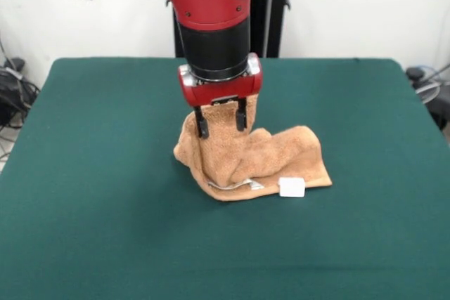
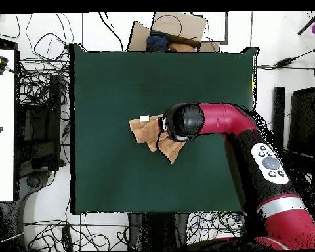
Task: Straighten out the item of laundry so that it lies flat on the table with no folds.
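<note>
The light orange-tan towel (image 1: 281, 156) lies crumpled near the middle of the dark green table (image 1: 105, 173). One part is drawn up into a peak and the rest is bunched in folds. A white tag (image 1: 292, 187) sticks out at its front edge. My gripper (image 1: 222, 126) points straight down over the towel's left part, its two black fingers (image 1: 202, 126) on either side of the raised peak, shut on it. In the overhead view the arm's wrist (image 2: 181, 123) hides the gripper; the towel (image 2: 144, 131) shows to its left, with the tag (image 2: 144, 119) on its edge.
Green table (image 2: 107, 79) stretches wide on all sides of the towel. A cardboard box (image 2: 176, 29) sits beyond the table's far edge in the overhead view. Cables (image 2: 45, 85) and a white surface (image 2: 1, 125) lie off the left side.
</note>
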You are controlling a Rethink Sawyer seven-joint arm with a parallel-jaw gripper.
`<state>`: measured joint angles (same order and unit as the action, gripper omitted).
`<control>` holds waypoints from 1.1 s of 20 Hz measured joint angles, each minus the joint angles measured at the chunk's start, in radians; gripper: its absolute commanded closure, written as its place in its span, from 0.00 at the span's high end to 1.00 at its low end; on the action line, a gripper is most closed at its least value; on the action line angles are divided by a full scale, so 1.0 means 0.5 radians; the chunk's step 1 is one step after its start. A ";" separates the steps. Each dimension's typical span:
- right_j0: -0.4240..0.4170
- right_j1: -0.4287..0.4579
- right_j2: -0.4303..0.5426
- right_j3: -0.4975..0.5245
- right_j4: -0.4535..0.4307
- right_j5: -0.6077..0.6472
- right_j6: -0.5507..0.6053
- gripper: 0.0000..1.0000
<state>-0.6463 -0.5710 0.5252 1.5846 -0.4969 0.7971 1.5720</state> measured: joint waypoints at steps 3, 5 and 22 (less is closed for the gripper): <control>0.000 -0.042 0.002 0.039 0.002 0.000 0.000 1.00; 0.000 -0.098 0.003 0.069 0.008 0.000 0.000 1.00; -0.155 0.136 0.010 0.141 -0.239 -0.398 0.000 1.00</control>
<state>-0.7237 -0.5031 0.5301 1.6551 -0.6166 0.5981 1.5720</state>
